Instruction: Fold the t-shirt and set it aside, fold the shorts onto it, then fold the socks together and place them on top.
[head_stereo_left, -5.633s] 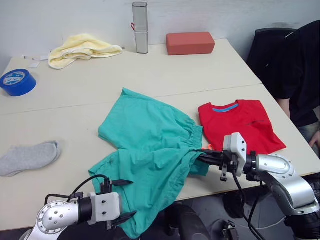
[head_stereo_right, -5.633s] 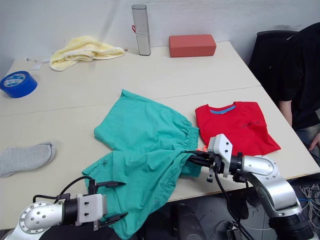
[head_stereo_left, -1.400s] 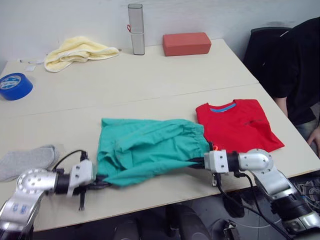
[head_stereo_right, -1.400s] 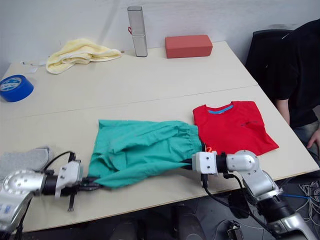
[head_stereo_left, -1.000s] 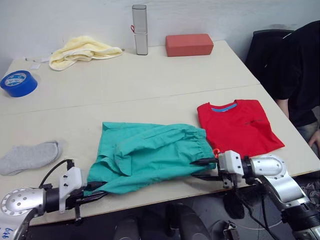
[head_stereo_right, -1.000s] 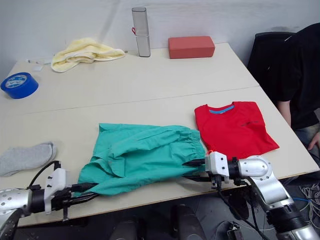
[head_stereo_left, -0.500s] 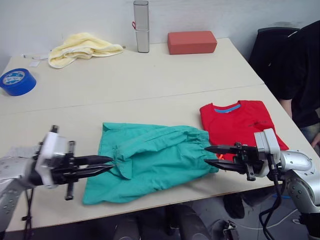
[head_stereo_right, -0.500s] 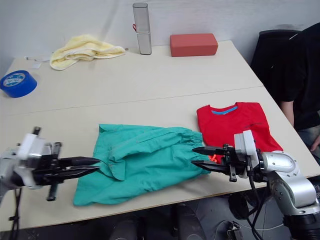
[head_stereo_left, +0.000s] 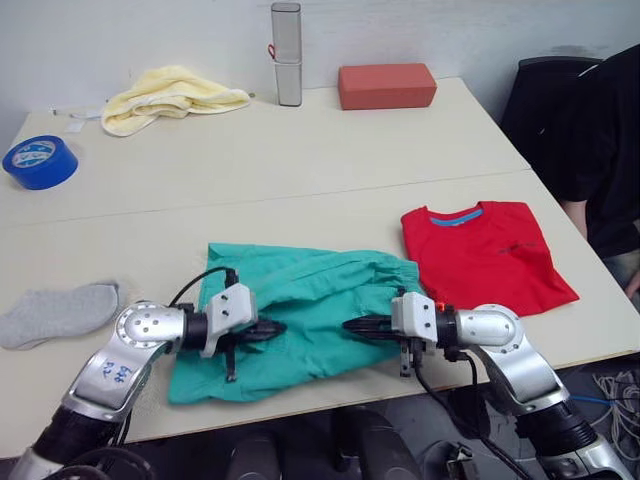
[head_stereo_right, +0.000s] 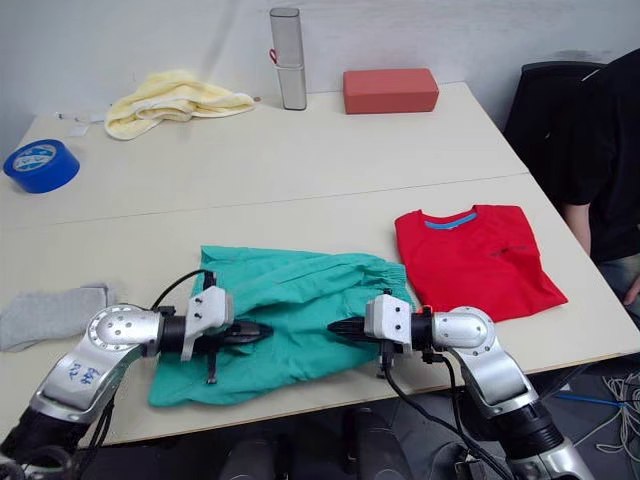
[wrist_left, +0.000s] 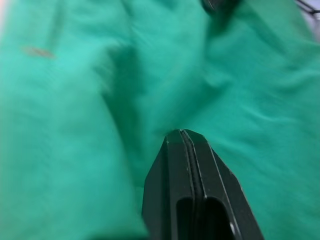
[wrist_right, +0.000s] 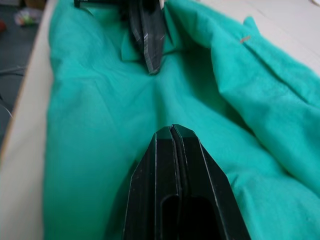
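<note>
Now that the teal-green shorts (head_stereo_left: 300, 320) lie folded in half on the surface (head_stereo_left: 300, 180), just beside the folded red t-shirt (head_stereo_left: 485, 255), both arms have let go of the cloth edges they held a moment ago and swung inward over the garment. The left gripper (head_stereo_left: 270, 327) and right gripper (head_stereo_left: 358, 324) point tip to tip across the fabric, each with jaws pressed closed on nothing, seemingly to smooth or crease it. So the shorts look half-folded, not yet on the shirt. One grey sock (head_stereo_left: 55, 313) lies well apart at the left. Each wrist view confirms empty closed jaws; the right wrist view also shows the opposing gripper's tip.
</note>
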